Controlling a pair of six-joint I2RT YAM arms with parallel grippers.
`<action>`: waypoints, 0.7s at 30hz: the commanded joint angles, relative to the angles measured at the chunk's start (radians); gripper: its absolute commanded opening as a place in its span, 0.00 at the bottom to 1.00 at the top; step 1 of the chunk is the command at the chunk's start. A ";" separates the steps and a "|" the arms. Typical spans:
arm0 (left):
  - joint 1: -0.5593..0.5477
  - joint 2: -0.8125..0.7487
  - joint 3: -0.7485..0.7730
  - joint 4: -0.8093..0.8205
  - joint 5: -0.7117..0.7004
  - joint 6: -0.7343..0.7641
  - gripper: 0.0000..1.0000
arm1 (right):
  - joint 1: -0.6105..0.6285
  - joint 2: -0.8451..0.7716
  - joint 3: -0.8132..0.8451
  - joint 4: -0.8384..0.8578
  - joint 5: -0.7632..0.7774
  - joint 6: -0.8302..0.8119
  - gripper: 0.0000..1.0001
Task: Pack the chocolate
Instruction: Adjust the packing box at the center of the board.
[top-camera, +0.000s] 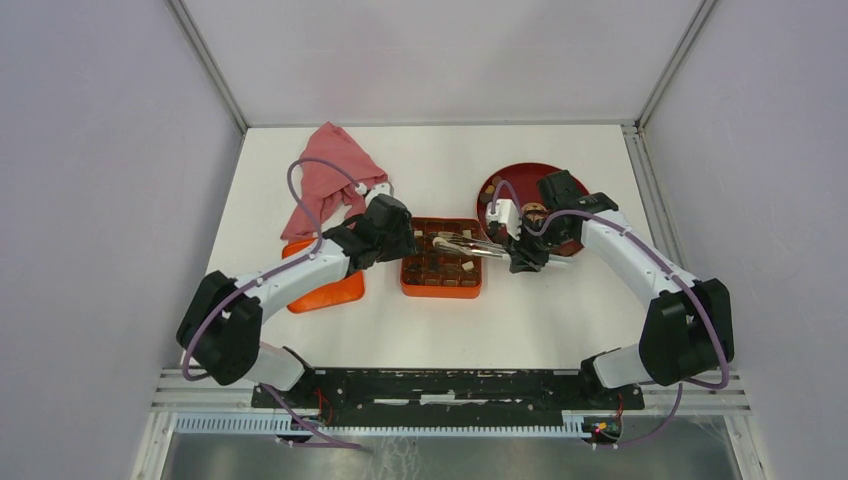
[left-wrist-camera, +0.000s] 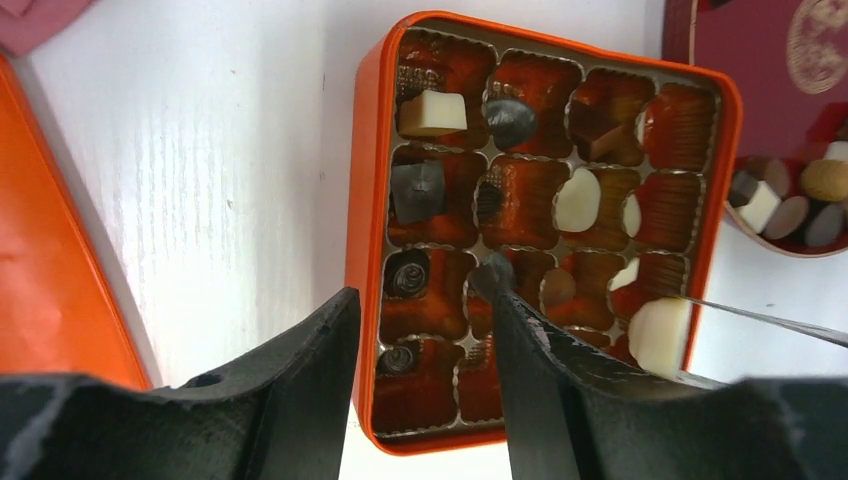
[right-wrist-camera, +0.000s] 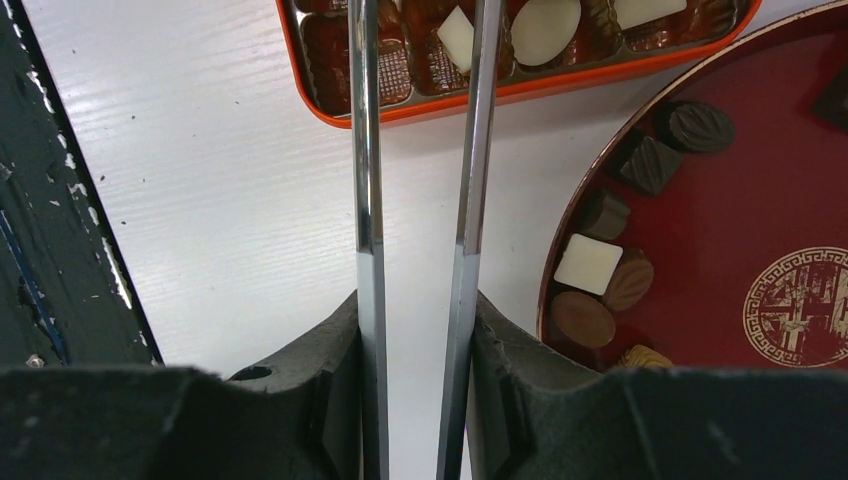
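With the right gripper (right-wrist-camera: 413, 310) clamped on tweezers (right-wrist-camera: 365, 150) and the left gripper (left-wrist-camera: 418, 285) apart over the box (left-wrist-camera: 362, 200) wall at 9 o'clock, we should seat the white chocolate (left-wrist-camera: 660, 332) at the tips squarely in a cell, more lying on the plate (right-wrist-camera: 700, 230) at 2 o'clock.

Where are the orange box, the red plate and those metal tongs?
orange box (left-wrist-camera: 366, 200): left wrist view, on its left wall.
red plate (right-wrist-camera: 740, 195): right wrist view, bare red floor.
metal tongs (right-wrist-camera: 366, 150): right wrist view, the left blade.
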 joint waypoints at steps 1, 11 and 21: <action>-0.011 0.067 0.104 -0.103 -0.080 0.097 0.58 | -0.022 -0.038 0.027 0.055 -0.082 0.023 0.01; -0.012 0.065 0.114 -0.121 -0.066 0.097 0.63 | -0.067 0.002 0.048 0.031 -0.120 -0.002 0.00; 0.006 0.057 0.142 -0.136 -0.060 0.096 0.71 | -0.068 0.016 0.040 0.040 -0.151 0.001 0.00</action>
